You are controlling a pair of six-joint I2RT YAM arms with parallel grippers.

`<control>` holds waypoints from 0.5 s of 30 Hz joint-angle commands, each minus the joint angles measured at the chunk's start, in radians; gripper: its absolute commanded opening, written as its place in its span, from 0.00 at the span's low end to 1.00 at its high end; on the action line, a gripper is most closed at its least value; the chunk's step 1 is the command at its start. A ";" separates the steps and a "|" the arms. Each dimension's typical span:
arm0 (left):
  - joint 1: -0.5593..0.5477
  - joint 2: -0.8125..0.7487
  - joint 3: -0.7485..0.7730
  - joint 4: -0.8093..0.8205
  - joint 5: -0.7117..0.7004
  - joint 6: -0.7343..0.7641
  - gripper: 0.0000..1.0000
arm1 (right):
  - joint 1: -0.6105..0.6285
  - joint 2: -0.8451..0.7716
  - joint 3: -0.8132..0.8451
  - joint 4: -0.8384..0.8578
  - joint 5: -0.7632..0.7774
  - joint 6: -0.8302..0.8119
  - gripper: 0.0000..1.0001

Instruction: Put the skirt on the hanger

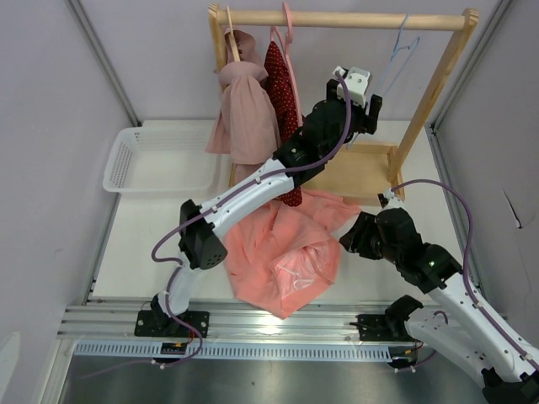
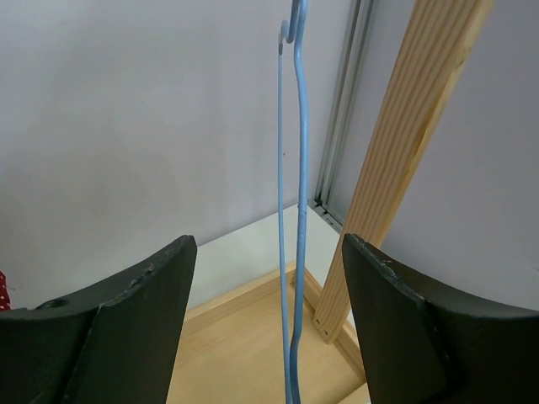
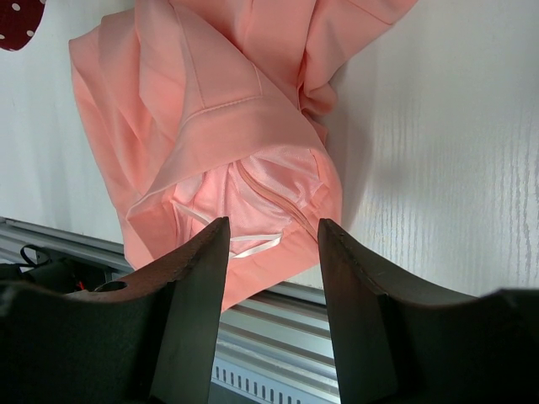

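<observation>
Two sets of jaws stand apart, and neither holds anything. Nearest, the skirt (image 1: pixel 286 252) lies crumpled on the table (image 1: pixel 168 244) between the arms. Its long axis runs from the near edge diagonally toward the far right, with the zipped opening at the near end. The right gripper (image 3: pixel 271 231) hovers half-spread over its right side. Farther back, the left gripper (image 2: pixel 269 252) gapes wide. The hanger (image 2: pixel 300 168) shows between its fingers, touching neither, and hangs upright from the rail (image 1: pixel 337 18), hook uppermost.
</observation>
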 commanded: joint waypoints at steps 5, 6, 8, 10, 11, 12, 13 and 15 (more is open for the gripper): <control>0.009 0.039 0.063 0.060 0.036 0.018 0.70 | 0.003 -0.011 0.011 -0.005 0.003 -0.020 0.52; 0.009 0.042 0.066 0.066 0.040 0.017 0.66 | 0.003 -0.011 0.011 -0.007 0.004 -0.022 0.51; 0.009 0.042 0.064 0.072 0.045 0.014 0.54 | 0.003 -0.012 0.011 -0.010 0.006 -0.023 0.51; 0.009 0.041 0.063 0.083 0.050 0.011 0.46 | 0.003 -0.012 0.010 -0.011 0.008 -0.025 0.51; 0.009 0.039 0.066 0.086 0.050 0.011 0.42 | 0.003 -0.012 0.010 -0.011 0.009 -0.028 0.51; 0.009 0.036 0.066 0.089 0.054 0.011 0.33 | 0.003 -0.012 0.010 -0.013 0.009 -0.028 0.51; 0.009 0.035 0.064 0.096 0.054 0.011 0.28 | 0.003 -0.012 0.008 -0.013 0.012 -0.029 0.51; 0.009 0.032 0.066 0.103 0.060 0.017 0.17 | 0.003 -0.011 0.008 -0.014 0.012 -0.033 0.51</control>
